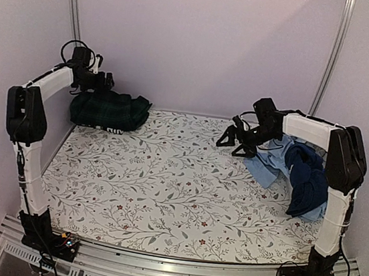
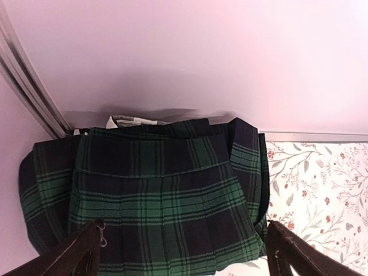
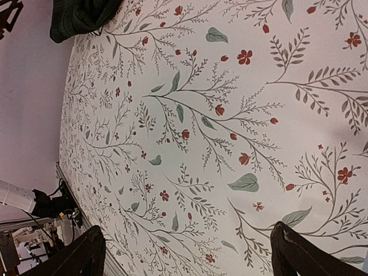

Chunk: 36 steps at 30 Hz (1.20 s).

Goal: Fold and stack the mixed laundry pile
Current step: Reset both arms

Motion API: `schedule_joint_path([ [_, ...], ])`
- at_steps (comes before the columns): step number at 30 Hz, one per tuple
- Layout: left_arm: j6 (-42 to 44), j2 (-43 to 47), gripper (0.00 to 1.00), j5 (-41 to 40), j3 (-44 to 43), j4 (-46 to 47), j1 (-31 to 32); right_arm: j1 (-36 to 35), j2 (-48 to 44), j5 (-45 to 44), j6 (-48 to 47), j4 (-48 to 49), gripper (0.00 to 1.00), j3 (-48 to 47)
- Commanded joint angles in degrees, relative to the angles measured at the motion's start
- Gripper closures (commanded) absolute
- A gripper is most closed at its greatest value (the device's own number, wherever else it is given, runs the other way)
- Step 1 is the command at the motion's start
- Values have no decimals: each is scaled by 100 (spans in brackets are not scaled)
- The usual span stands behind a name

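The folded dark green-navy plaid garment (image 1: pixel 110 110) lies at ten o'clock under the wide, empty left tool (image 2: pixel 184 253). At three o'clock, beside the wide, empty right tool (image 1: pixel 233 144), the crumpled light blue garment (image 1: pixel 269 163) and navy garment (image 1: pixel 308 177) await folding.

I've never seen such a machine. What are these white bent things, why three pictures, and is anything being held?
Those are two robot arms, each ending in a two-finger gripper. The wide picture comes from a fixed camera above and behind them; the other two from wrist cameras, so the dark shapes in their bottom corners are each gripper's own fingers. On the floral table covering lie a dark green-navy plaid garment in the far left corner and, on the right, a light blue piece with a navy piece. The left gripper hangs over the plaid garment, the right gripper over bare covering; both are open, holding nothing.
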State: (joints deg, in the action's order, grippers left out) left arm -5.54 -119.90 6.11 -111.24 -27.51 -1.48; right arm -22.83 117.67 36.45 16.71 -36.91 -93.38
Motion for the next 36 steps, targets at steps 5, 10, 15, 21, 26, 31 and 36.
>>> schedule_joint_path([
  [5, -467, -1425, 0, 227, -530, 35, -341, 50, -640, -119, 11, 51, 1, 21],
  [10, -763, -2200, 0, 247, -935, 12, -592, 67, -1029, -327, 4, 51, 1, 312],
  [15, -441, -2077, 0, 371, -899, 66, -503, 175, -1402, -634, -118, 119, 1, 446],
  [21, -247, -1149, 0, 325, -838, -21, -353, 463, -1779, -1003, -221, 516, 1, 456],
  [26, -99, -236, 0, -125, -788, -151, -108, 817, -2111, -1194, -349, 916, 1, 330],
  [31, -71, 566, 0, -145, -537, -229, 231, 1103, -2546, -1296, -546, 1347, 1, 303],
  [36, -435, 1624, 0, 655, 481, 172, 767, 1205, -2840, -996, 49, 1602, 1, 708],
])
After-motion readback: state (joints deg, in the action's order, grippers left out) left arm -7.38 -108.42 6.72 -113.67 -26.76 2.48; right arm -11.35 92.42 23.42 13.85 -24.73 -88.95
